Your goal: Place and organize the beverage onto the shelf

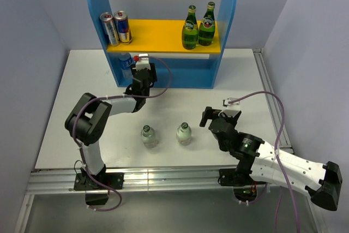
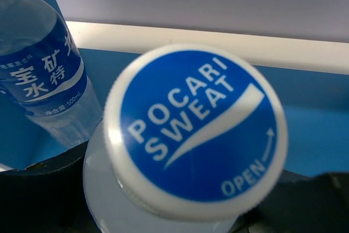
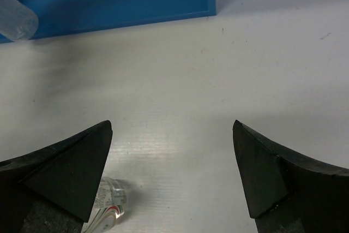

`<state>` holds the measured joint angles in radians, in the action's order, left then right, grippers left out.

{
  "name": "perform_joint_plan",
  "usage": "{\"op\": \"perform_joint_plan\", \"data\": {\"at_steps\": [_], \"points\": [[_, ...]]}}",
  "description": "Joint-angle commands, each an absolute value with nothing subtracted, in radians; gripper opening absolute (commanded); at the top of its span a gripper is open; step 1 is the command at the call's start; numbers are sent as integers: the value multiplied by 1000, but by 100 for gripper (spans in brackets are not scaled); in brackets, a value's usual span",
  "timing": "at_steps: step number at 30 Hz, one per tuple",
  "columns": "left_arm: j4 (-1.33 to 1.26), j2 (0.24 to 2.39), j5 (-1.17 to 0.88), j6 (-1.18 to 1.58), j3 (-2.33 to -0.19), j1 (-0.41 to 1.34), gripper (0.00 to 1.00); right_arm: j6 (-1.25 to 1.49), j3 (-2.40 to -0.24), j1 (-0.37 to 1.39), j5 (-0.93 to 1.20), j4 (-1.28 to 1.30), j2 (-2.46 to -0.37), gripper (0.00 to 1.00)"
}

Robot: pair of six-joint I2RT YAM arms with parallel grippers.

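Note:
The shelf (image 1: pixel 163 43) stands at the back with two dark green bottles (image 1: pixel 198 27) on the right of its yellow board. A clear bottle with a blue label (image 1: pixel 126 61) stands at the left of the blue base; it also shows in the left wrist view (image 2: pixel 46 66). My left gripper (image 1: pixel 142 68) is shut on the second blue-capped bottle (image 2: pixel 196 129), upright at the shelf's lower tier, right of the first. Two clear green-capped bottles (image 1: pixel 149 136) (image 1: pixel 184 133) stand on the table. My right gripper (image 1: pixel 207 116) is open and empty, right of them (image 3: pixel 172 129).
Two drink cans (image 1: pixel 115 27) stand on the left of the yellow board. The shelf's blue base edge (image 3: pixel 109 1) lies ahead of the right gripper. One green-capped bottle (image 3: pixel 106 205) shows beside its left finger. A metal rail (image 1: pixel 163 178) runs along the near table edge.

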<state>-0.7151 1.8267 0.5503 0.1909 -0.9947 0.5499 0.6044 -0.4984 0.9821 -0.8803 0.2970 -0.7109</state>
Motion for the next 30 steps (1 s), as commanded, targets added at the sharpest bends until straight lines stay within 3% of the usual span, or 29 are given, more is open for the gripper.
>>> {"op": "perform_joint_plan", "data": {"at_steps": [1, 13, 23, 25, 30], "points": [[-946, 1850, 522, 184, -1103, 519, 0, 608, -479, 986, -896, 230, -678, 98], [-896, 2022, 538, 190, -1276, 451, 0, 612, -485, 986, -894, 221, -736, 98], [-962, 2019, 673, 201, -1236, 434, 0, 614, -477, 986, -894, 224, -719, 98], [-974, 2022, 698, 212, -1232, 436, 4, 614, -476, 985, -894, 224, -716, 98], [-1060, 2046, 745, 213, -1212, 433, 31, 617, -472, 986, -893, 221, -716, 98]]}}
